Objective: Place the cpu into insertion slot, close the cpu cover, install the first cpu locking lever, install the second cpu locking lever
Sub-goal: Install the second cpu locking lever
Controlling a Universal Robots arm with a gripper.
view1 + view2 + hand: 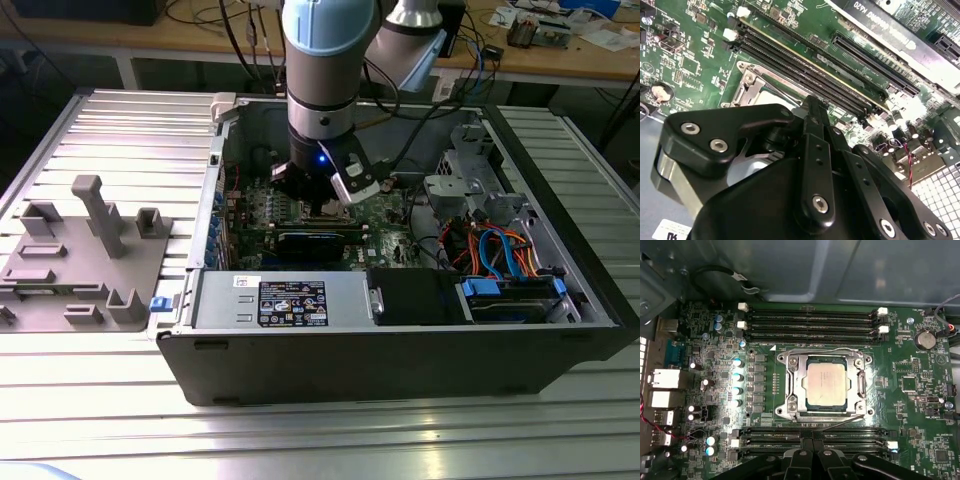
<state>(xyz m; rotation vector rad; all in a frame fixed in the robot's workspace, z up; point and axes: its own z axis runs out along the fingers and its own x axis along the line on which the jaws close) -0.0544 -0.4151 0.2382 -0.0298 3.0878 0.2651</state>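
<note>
In the first wrist view the cpu lies flat in the socket, its pale metal top showing through the window of the cpu cover. The silver cover frame is down around it. One thin wire lever runs along one side of the socket. A second wire lever lies slanted along the opposite side. My gripper is shut with nothing between its fingers, beside the socket over the memory slots. The second wrist view has the gripper just above the socket's corner. In the exterior view the gripper is low inside the open computer case.
Memory slots flank the socket on two sides. A black expansion card stands close by. The case walls surround the motherboard, with blue and orange cables at the exterior view's right. A grey fixture sits on the table left of the case.
</note>
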